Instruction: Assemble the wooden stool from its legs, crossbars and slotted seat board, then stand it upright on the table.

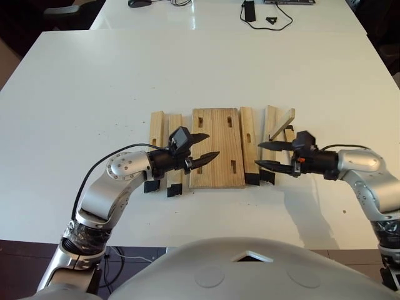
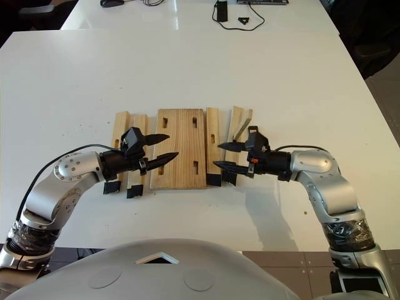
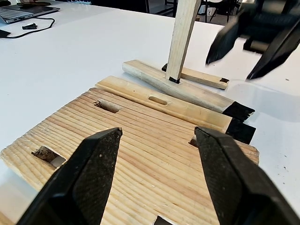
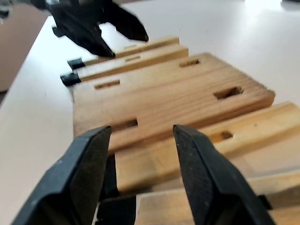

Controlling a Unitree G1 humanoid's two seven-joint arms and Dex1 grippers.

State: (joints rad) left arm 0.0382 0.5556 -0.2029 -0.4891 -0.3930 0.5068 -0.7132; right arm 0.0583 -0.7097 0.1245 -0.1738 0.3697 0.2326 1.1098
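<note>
The slotted seat board lies flat mid-table. Two black-tipped wooden legs lie side by side to its left, and two more legs to its right. A short crossbar stands up out of the rightmost leg. My left gripper hovers open over the board's left edge, holding nothing; the left wrist view has its fingers just above the board. My right gripper is open and holds nothing, low over the near end of the right legs and pointing at the board.
The white table has wide bare room behind and to both sides of the parts. Its front edge runs close below the arms. A second table behind holds a mouse, cables and small black items.
</note>
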